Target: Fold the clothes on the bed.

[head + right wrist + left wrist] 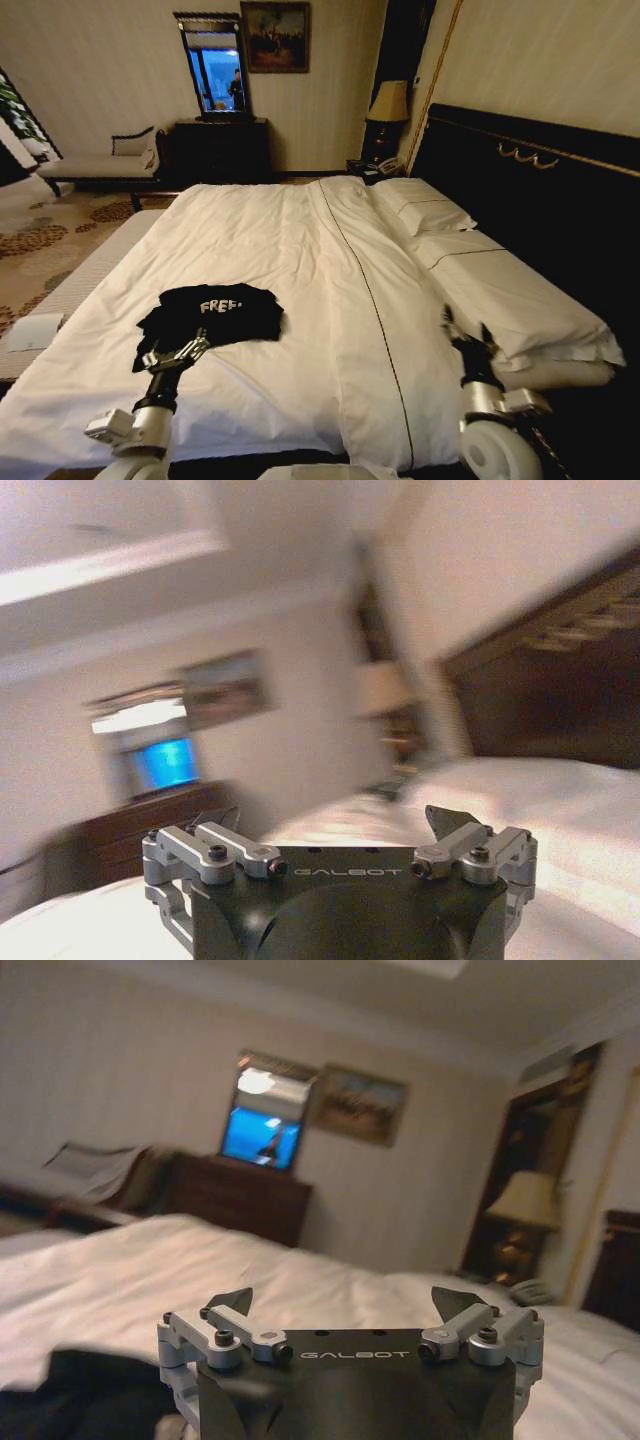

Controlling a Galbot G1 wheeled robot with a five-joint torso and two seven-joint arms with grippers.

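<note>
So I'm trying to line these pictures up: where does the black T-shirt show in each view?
Head view: the black T-shirt lies on the near left part of the bed, just ahead of the left gripper.
Left wrist view: a dark patch beside the gripper at the lower corner, likely the shirt.
Right wrist view: not in it.
Shared landmark: the framed mirror above the dark dresser.

The left gripper point(172, 355) reaches ahead toward one o'clock, fingers point(232, 1301) spread wide; the right gripper point(466, 335) points to twelve, fingers apart.
</note>
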